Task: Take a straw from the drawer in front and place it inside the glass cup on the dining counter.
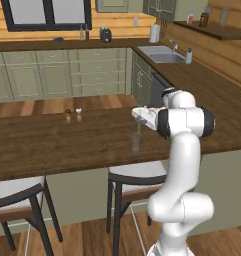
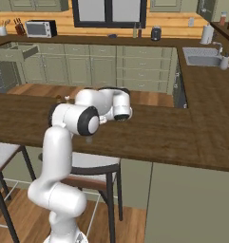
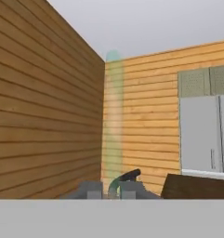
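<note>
Though unlabelled, glass cup (image 1: 136,141) upright, dining counter (image 1: 67,145)

Two stools (image 1: 137,172) tucked near, under the bar; tiny shakers (image 1: 73,113) left on top; sink (image 1: 161,54) far right; toaster oven (image 2: 38,28) far left.

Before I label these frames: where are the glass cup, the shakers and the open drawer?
glass cup (image 1: 136,142), left base view, its side wall.
shakers (image 1: 73,115), left base view, between the pair.
open drawer (image 2: 17,52), right base view, its front panel.
</note>
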### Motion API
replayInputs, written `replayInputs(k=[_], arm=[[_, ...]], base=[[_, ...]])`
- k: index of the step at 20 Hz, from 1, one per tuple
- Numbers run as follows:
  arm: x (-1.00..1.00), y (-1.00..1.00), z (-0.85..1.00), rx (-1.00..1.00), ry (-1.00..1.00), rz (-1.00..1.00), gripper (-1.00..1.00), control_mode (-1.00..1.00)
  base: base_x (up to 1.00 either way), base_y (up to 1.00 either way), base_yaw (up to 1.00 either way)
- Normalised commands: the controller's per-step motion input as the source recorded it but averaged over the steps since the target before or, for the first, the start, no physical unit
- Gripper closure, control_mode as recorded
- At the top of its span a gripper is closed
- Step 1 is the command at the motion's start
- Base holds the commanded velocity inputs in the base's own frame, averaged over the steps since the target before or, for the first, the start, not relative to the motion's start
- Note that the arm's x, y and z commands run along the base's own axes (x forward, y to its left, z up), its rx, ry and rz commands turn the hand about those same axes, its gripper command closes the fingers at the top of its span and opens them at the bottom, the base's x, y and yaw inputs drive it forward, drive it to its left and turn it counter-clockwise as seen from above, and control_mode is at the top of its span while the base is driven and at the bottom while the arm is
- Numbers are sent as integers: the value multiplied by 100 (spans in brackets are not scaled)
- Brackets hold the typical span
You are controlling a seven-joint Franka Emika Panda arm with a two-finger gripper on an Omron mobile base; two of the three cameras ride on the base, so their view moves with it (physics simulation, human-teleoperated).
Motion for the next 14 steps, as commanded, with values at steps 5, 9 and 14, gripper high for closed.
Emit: replayInputs(k=[5, 9, 14], arm=[[0, 0, -7, -6, 0, -14, 100, -100], [13, 0, -5, 2, 5, -5, 100, -100], [31, 2, -8, 5, 5, 0, 100, -100]], base=[[0, 0, 0], [0, 0, 0], [0, 0, 0]])
